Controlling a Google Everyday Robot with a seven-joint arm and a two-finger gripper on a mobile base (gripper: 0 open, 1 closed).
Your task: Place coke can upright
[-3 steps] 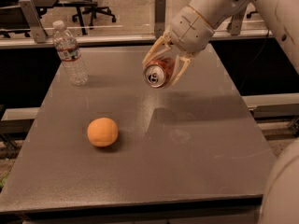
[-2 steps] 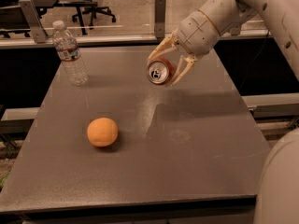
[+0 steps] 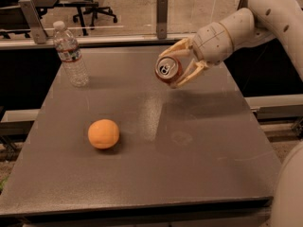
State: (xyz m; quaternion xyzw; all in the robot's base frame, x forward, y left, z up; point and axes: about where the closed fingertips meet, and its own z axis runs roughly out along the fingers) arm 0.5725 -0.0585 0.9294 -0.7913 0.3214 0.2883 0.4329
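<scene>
The tool [image 3: 171, 69] is up in the air over the far right part of the grey tabletop [image 3: 199, 160], and its two fingers [image 3: 180, 45] pinch the coke can [image 3: 166, 71]. The red can is tipped on its side, not touching the tabletop, with its silver end facing the camera. An orange [image 3: 103, 134] sits on the tabletop at the front left, and a clear water bottle [image 3: 71, 56] stands upright at the far left corner, both well apart from the can.
</scene>
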